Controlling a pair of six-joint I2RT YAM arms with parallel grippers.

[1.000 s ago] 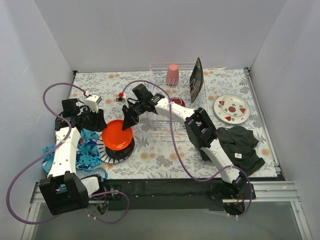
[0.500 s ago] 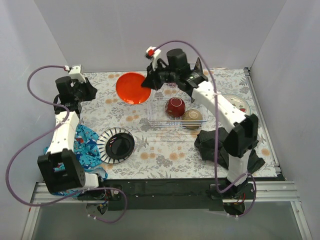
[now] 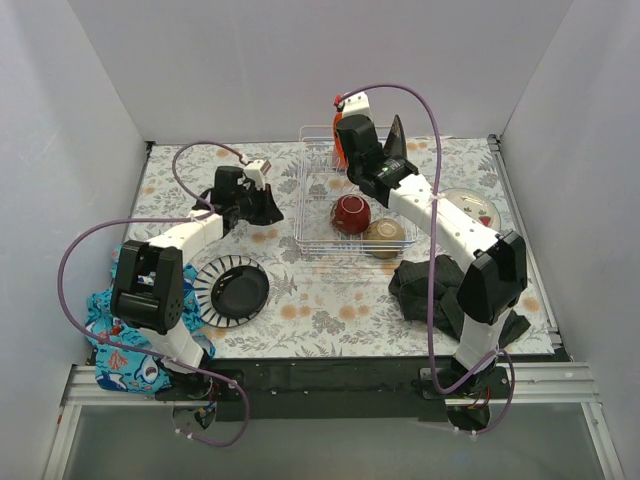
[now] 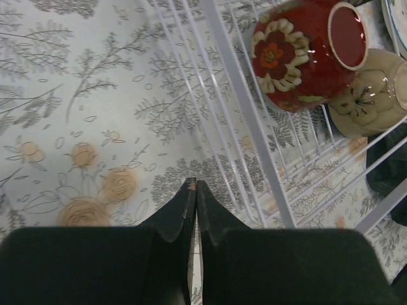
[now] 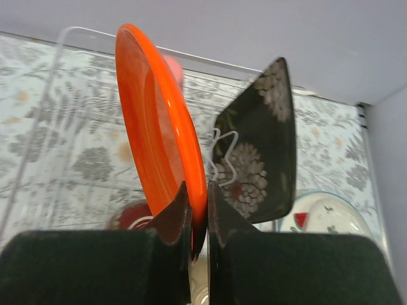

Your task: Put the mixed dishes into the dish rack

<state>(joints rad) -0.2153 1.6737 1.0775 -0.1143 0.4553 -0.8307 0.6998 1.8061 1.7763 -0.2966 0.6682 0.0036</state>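
The left gripper (image 4: pixel 193 184) now sits low beside the rack's (image 3: pixel 300 215) left wall, jaws shut and empty. The right gripper (image 5: pixel 198 187) has carried the orange plate (image 5: pixel 159 127) over the rack's back, jaws pinching its rim. It stands on edge, long axis upright, beside the black plate (image 5: pixel 261 146), likely ready to slot.

Both arms use white link shells with black joint housings: left arm (image 3: pixel 185 233), right arm (image 3: pixel 440 215). A purple cable (image 3: pixel 398 86) loops loosely along each. Small white wrist module (image 3: pixel 352 101) carries a red spot. Left claw (image 4: pixel 193 187) and right claw (image 5: pixel 199 194) have matte black fingers tapering to points.
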